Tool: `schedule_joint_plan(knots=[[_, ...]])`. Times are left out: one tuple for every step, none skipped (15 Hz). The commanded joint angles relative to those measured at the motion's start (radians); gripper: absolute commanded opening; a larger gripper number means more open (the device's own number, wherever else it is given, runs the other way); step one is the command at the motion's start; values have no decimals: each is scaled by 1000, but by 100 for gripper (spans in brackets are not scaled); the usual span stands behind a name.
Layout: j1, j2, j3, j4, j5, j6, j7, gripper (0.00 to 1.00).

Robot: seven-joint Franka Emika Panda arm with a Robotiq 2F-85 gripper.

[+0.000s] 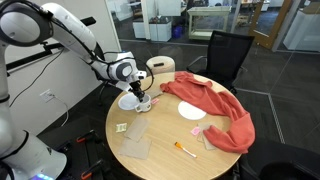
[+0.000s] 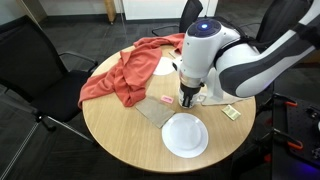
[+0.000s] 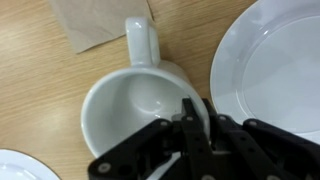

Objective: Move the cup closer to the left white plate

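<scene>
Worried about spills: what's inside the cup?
Nothing shows: the cup looks bare and white inside. The gripper straddles its rim and hides the part beneath.

Both exterior views face the table (image 1: 165, 132) (image 2: 120, 130) from different sides; the wrist view sits close above the cup (image 3: 135, 110)

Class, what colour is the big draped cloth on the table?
Salmon red; the cloth shows best in an exterior view.

COUNT | round flat white plates (image 2: 186, 135): 2 | small squat white cup (image 3: 130, 108): 1 | crumpled red cloth (image 2: 125, 70): 1 | grey-tan square cloths (image 2: 155, 108): at least 4 | thin orange pen (image 1: 185, 150): 1 | round wooden tabletop (image 2: 120, 130): 1
</scene>
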Motion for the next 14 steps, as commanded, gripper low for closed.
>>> schedule_joint_plan(knots=[[5,-28,-10,-33,13,29,-5,3],[5,-33,-10,-42,13,33,-5,3],[5,-40,-10,-52,13,35,-5,36],[7,-42,-10,-53,13,34,-4,39],[7,-54,-10,-64,12,38,-4,45],[11,-65,-14,-70,8,34,1,53],[14,-87,-18,-85,1,37,8,60],[16,-109,-21,-100,-5,39,12,68],[15,-138,-22,-118,-7,31,14,75],[12,-164,-20,-134,-5,26,14,82],[4,-189,-9,-144,6,13,2,90],[-13,-219,12,-157,34,-8,-28,96],[-23,-247,24,-176,49,0,-46,100],[-28,-279,32,-195,64,-9,-55,100]])
